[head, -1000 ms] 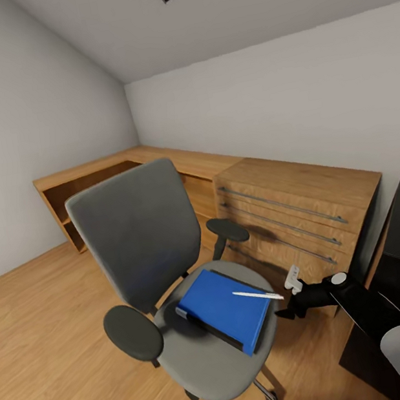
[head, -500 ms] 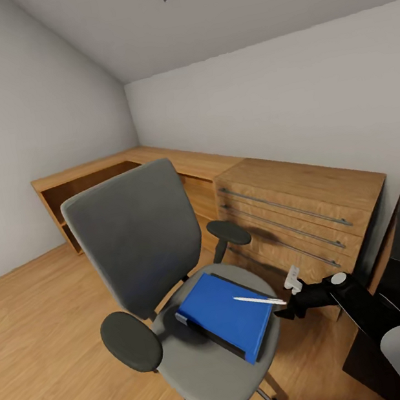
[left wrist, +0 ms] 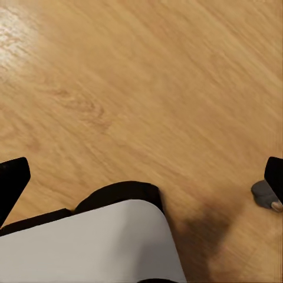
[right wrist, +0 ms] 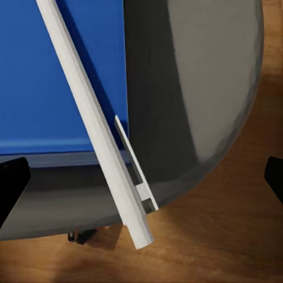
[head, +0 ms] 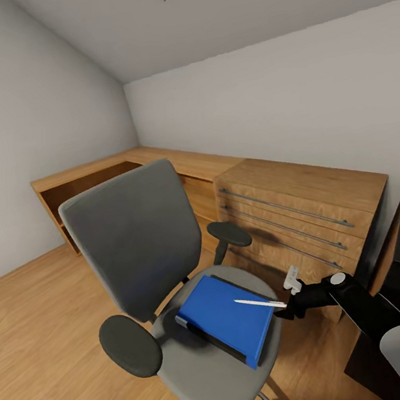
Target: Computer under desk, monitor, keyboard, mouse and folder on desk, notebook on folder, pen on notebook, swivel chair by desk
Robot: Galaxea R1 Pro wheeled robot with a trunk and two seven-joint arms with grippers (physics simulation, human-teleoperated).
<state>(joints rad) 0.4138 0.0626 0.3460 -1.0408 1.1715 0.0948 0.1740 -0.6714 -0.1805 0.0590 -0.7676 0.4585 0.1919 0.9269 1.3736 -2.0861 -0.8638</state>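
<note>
Right gripper (head: 286,311) wide open at swivel chair (head: 175,283) seat edge, white pen (head: 260,303) between jaws, ungrasped | pen lies on blue folder (head: 224,317) on seat | left gripper open over floor | versus earlier: chair nearer, pen grasp imminent.

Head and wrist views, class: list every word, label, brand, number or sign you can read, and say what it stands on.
None: no text can be read in any view.
The folder on the swivel chair has a plain blue cover.
The pen is plain white, unmarked.
The wooden drawer unit bears only metal handles.
</note>
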